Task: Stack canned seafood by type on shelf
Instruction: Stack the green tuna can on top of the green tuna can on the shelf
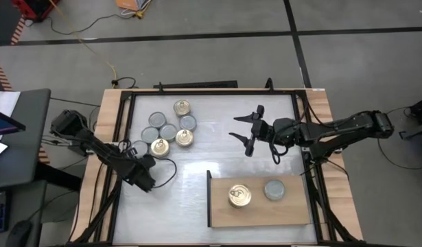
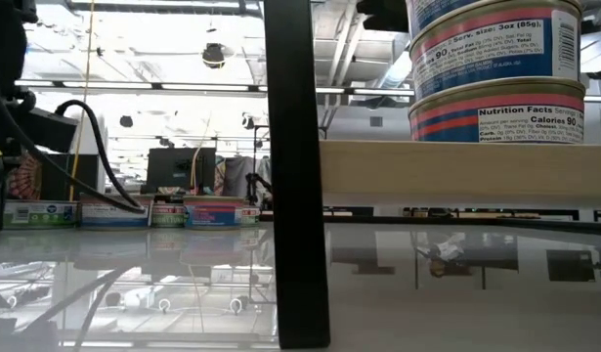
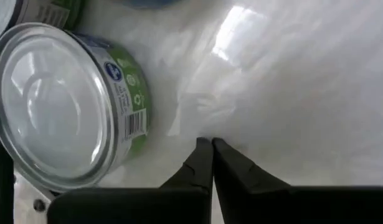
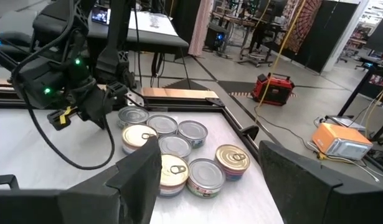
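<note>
Evidently the left gripper (image 1: 143, 177) sits at the table's nine o'clock side, jaws pressed together on nothing, just beside the loose cluster of tins (image 1: 168, 125), probably lining up a pick. At centre the right gripper (image 1: 246, 128) hovers with jaws apart, empty. At five o'clock lies the shelf (image 1: 259, 214), carrying one gold-lid stack (image 1: 239, 196) and one silver-lid stack (image 1: 274, 189), sorted by type. Only the left wrist view shows a green-labelled tin (image 3: 66, 106) near the closed fingertips (image 3: 203, 152); only the low view reveals the stacked tins' height.

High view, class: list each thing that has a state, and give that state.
Left gripper: fingers shut, holding nothing.
Right gripper: fingers open, empty, over the table.
Shelf: lying flat, carrying two stacks of cans.
Gold-lid stack: upright on shelf.
Silver-lid stack: upright on shelf.
Loose cans: upright, clustered on the table.
</note>
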You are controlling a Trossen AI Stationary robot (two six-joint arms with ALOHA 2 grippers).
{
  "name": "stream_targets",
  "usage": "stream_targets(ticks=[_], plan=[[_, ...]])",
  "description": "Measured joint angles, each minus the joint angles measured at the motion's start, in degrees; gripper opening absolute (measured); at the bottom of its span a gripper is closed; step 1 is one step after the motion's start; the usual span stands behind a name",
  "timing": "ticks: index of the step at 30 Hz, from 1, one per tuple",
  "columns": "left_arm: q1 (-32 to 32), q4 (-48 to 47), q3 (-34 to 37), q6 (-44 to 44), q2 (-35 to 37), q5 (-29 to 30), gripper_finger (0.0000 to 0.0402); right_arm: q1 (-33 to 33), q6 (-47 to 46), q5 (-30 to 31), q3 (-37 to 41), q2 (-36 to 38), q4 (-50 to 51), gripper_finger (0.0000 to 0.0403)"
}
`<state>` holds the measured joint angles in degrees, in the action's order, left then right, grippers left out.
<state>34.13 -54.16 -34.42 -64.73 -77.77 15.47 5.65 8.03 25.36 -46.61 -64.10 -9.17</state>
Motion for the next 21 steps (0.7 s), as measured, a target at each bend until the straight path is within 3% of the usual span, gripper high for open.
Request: stream_targets(ticks=[4,10,21], plan=[[0.1,-2.5,-5.7,2.6,0.1,0.4,0.0001,0.0,0.0,0.0,0.0,0.0,0.1,0.0295],[0.2,-11.1,-10.5,1.9,0.1,8.8,0.0019,0.0,0.0,0.0,0.0,0.0,0.1,0.0295],[-2.5,-14.6,-5.5,2.0,0.1,7.5,0.0160,0.0,0.0,0.0,0.0,0.0,0.2,0.0295]])
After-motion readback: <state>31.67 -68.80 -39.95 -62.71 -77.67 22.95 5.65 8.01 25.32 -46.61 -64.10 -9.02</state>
